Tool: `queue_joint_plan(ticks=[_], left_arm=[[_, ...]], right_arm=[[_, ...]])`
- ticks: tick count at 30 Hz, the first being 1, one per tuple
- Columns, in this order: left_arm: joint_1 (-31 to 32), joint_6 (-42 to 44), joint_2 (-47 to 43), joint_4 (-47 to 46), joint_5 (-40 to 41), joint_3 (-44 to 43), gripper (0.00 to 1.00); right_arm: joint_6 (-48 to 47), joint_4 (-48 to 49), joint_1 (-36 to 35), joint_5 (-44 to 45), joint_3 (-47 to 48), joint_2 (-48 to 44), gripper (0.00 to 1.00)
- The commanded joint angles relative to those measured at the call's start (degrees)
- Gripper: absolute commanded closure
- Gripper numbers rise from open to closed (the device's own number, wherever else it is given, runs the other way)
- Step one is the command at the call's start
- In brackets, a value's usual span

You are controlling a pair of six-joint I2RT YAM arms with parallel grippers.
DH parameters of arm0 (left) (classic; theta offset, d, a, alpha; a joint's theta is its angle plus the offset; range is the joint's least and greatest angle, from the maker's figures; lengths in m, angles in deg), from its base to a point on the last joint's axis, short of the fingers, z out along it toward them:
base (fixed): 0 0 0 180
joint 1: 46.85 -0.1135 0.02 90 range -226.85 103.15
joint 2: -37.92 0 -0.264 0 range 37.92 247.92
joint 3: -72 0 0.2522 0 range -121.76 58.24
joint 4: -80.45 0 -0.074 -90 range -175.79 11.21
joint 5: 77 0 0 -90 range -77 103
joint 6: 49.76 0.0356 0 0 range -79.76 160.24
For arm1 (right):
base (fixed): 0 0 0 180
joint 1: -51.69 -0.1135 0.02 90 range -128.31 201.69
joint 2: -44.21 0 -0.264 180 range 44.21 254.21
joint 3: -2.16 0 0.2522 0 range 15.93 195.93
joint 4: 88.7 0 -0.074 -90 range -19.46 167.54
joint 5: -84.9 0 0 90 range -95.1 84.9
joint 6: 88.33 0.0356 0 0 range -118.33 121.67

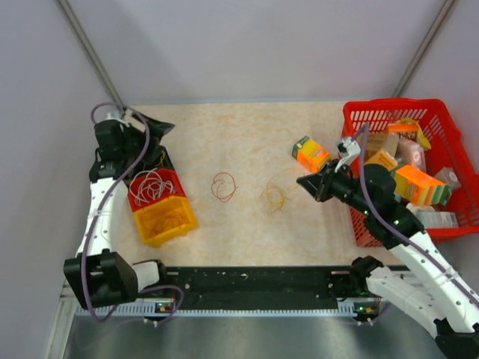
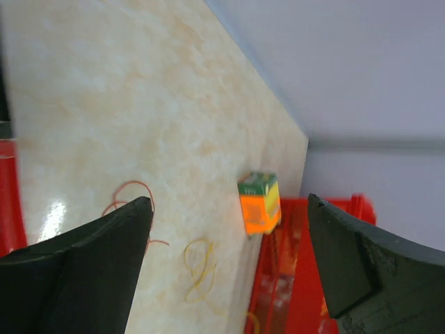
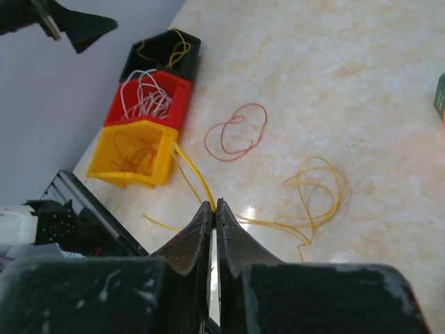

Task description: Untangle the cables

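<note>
My left gripper point(image 2: 229, 202) hangs wide open near the table's far-left corner, while my right gripper point(image 3: 214, 204) is clenched on a yellow cable point(image 3: 197, 179) right of centre. A red cable point(image 1: 223, 187) lies looped mid-table; white cables point(image 3: 146, 97) fill the red bin point(image 3: 177, 104) by the left edge.

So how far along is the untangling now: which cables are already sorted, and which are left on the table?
Looks done: yellow cable in the black bin, white cables in the red bin, orange cable in the yellow bin. In hand: left gripper open, empty; right gripper shut, a yellow strand at its tips, perhaps pinched. Left: red loop and yellow tangle on the table.
</note>
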Motion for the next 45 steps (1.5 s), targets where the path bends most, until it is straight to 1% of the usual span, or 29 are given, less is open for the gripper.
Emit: queue_joint_plan(ticks=[1, 3, 4, 7, 8, 9, 11, 14, 17, 18, 20, 22, 25, 26, 28, 31, 33, 35, 37, 39, 40, 42, 45], left_arm=[[13.05, 13.77, -1.4, -9.19, -13.85, -4.64, 0.09], [17.47, 16.25, -1.4, -9.7, -15.42, -5.18, 0.15], [19.14, 16.78, -1.57, -11.88, -17.44, -4.48, 0.17], [23.01, 17.66, -1.49, -18.39, -24.81, -3.69, 0.2], [24.5, 18.19, -1.66, -21.46, -27.19, -3.77, 0.17], [26.43, 19.06, -2.01, -22.79, -29.04, -3.86, 0.11], [30.64, 21.26, -2.54, -23.86, -30.19, -4.47, 0.02], [36.54, 24.69, -3.16, -21.84, -29.85, -6.75, 0.02], [40.32, 25.48, -3.34, -20.88, -27.49, -8.16, 0.02], [41.9, 26.79, -2.81, -19.48, -27.21, -9.21, 0.01], [45.42, 30.57, -1.58, -13.08, -25.29, -12.72, 0.02], [47.1, 32.08, -0.53, -10.86, -23.79, -14.66, 0.03], [48.24, 30.59, 0.18, -11.64, -24.49, -15.37, 0.04], [49.12, 31.11, 0.36, -11.29, -23.27, -15.81, 0.04], [52.71, 35.13, 1.14, -6.49, -17.31, -18.7, 0.02], [58.95, 40.68, 3.69, 0.64, -5.46, -23.18, 0.03], [61.24, 42.88, 6.06, 5.03, 0.27, -25.99, 0.07], [63.18, 44.38, 7.38, 7.33, 6.51, -28.28, 0.15], [65.46, 46.05, 8.18, 9.09, 12.22, -29.87, 0.2], [67.57, 46.93, 8.71, 9.36, 15.14, -30.49, 0.23], [68.45, 47.28, 9.23, 9.19, 15.33, -30.58, 0.26], [70.03, 47.9, 10.37, 9.71, 17.34, -31.45, 0.33], [71.01, 47.99, 12.57, 10.59, 17.26, -32.95, 0.4]], right_arm=[[0.27, -1.59, 0.68, -2.53, 10.42, 1.03, 1.0], [1.24, -2.21, 0.68, -3.94, 15.34, 2.0, 1.0], [1.42, -2.39, 0.6, -4.29, 17.98, 2.53, 1.0], [1.77, -3.53, 0.59, -4.12, 24.31, 3.84, 1.0], [1.69, -3.88, 0.68, -4.29, 25.64, 4.63, 1.0], [1.86, -4.15, 0.68, -4.47, 26.87, 5.34, 1.0], [2.12, -4.5, 0.68, -5.0, 28.19, 6.66, 1.0], [2.65, -4.41, 0.68, -5.0, 28.02, 7.36, 1.0], [2.74, -4.33, 0.68, -5.0, 27.32, 7.45, 1.0], [2.83, -4.33, 0.6, -5.0, 26.97, 7.37, 1.0], [2.74, -4.24, 0.68, -5.44, 26.44, 7.28, 1.0], [2.57, -4.5, 0.59, -5.79, 25.83, 6.93, 1.0], [2.39, -4.59, 0.6, -6.05, 24.6, 6.31, 1.0], [2.39, -4.59, 0.59, -6.05, 24.16, 6.14, 1.0], [2.74, -4.5, 0.68, -5.97, 23.54, 5.78, 1.0], [3.44, -4.5, 0.68, -5.97, 23.36, 5.35, 1.0], [3.71, -4.41, 0.68, -6.05, 23.36, 5.17, 1.0], [3.62, -4.33, 0.68, -5.88, 23.36, 4.99, 1.0], [3.62, -4.33, 0.68, -5.62, 23.28, 4.9, 1.0], [3.88, -4.24, 0.68, -5.7, 23.19, 4.82, 1.0], [4.06, -4.15, 0.68, -5.7, 23.01, 4.82, 1.0], [4.58, -3.8, 0.68, -5.61, 22.84, 4.82, 1.0], [5.03, -3.1, 0.68, -5.79, 22.4, 4.73, 1.0]])
